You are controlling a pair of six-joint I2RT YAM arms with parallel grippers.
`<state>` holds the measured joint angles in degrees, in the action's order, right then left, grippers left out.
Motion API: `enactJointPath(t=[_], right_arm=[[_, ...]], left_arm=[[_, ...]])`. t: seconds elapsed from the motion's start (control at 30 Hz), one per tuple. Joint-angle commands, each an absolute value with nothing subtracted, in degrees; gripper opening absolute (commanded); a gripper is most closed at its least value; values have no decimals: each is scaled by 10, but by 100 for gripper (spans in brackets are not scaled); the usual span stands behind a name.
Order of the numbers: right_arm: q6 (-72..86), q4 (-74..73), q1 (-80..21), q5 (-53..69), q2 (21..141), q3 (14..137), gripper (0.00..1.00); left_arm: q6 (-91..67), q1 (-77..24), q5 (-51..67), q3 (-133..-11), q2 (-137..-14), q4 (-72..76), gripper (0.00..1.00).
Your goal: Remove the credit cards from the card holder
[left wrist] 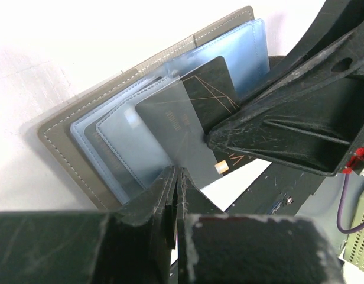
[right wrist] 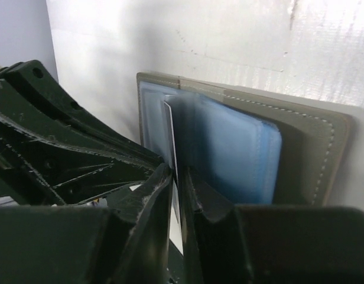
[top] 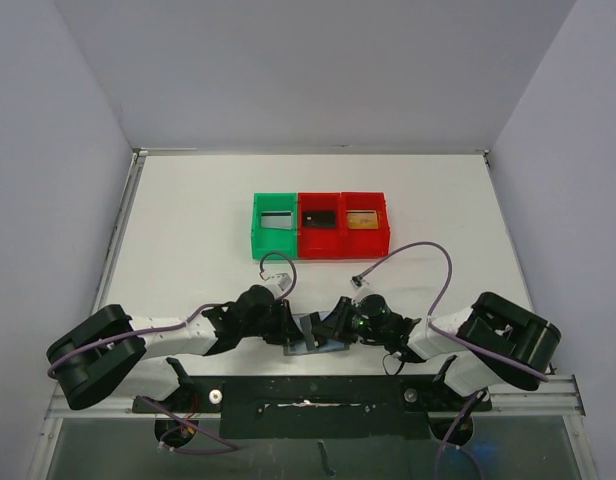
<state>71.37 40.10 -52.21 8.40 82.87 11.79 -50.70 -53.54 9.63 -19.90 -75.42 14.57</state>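
Observation:
The card holder [top: 310, 343] lies open at the near table edge, between both grippers. Its outside is grey [left wrist: 64, 133] and its pockets are bluish [left wrist: 120, 148]. A black credit card [left wrist: 211, 92] with thin gold lines sticks partway out of a pocket, under a frosted flap. My left gripper [left wrist: 176, 173] is shut on the holder's near flap edge. My right gripper [right wrist: 179, 171] is shut on the black card, which shows edge-on [right wrist: 171, 133] between its fingers. One right finger [left wrist: 276, 127] shows resting against the card in the left wrist view. The arms hide most of the holder from above.
Three joined bins stand at mid-table. A green bin [top: 256, 228] holds a silvery card [top: 277, 217]. The red bins [top: 340, 245] hold a black card [top: 319, 217] and a gold-brown card [top: 362, 219]. Purple cables [top: 428, 262] loop over both wrists.

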Motion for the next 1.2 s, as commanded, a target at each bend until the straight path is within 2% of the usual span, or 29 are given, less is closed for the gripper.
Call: enactJointPath(t=[0.0, 0.2, 0.47, 0.57, 0.67, 0.8, 0.87, 1.0, 1.17], right_arm=[[690, 396, -523, 106, 797, 122, 10], [691, 338, -524, 82, 764, 126, 5], [752, 284, -570, 1, 739, 127, 15], [748, 262, -571, -2, 744, 139, 23], [723, 235, -556, 9, 729, 146, 26], [667, 187, -533, 46, 687, 163, 44], [644, 169, -515, 70, 675, 166, 45], [614, 226, -486, 149, 687, 157, 44], [605, 229, -474, 165, 744, 175, 41]], left_arm=[[-485, -539, 94, -209, -747, 98, 0], [-484, -540, 93, -216, -742, 91, 0], [-480, -541, 98, -232, -758, 90, 0], [-477, -541, 100, -237, -762, 87, 0], [-473, -541, 101, -242, -762, 75, 0], [-459, -545, 101, -261, -765, 41, 0], [-457, -547, 98, -265, -766, 35, 0], [-460, -548, 94, -268, -770, 39, 0], [-458, -548, 99, -275, -791, 41, 0]])
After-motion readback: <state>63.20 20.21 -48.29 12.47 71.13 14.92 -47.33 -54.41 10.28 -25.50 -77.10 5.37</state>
